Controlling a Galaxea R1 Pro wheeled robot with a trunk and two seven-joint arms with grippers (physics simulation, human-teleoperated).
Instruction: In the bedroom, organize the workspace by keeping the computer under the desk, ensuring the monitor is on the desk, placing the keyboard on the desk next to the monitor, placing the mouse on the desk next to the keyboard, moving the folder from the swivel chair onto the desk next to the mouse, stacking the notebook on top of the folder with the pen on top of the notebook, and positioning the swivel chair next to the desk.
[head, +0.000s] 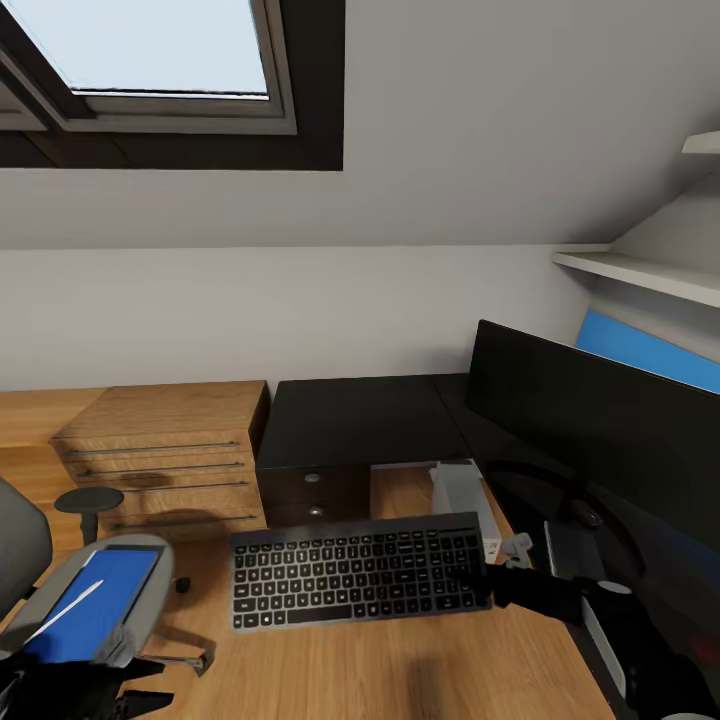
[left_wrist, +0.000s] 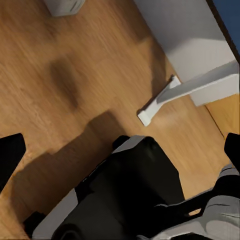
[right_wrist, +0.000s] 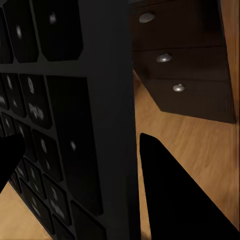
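Now right claw grips keyboard edge, above floor.

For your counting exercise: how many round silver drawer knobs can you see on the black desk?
3, in the right wrist view: top knob, middle knob, bottom knob, stacked down the desk drawer fronts. Others may be hidden.

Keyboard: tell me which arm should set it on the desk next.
Right. The right gripper is clamped on the keyboard at its end nearest the monitor, holding it above the floor beside the desk. The left arm hangs low beside the swivel chair.
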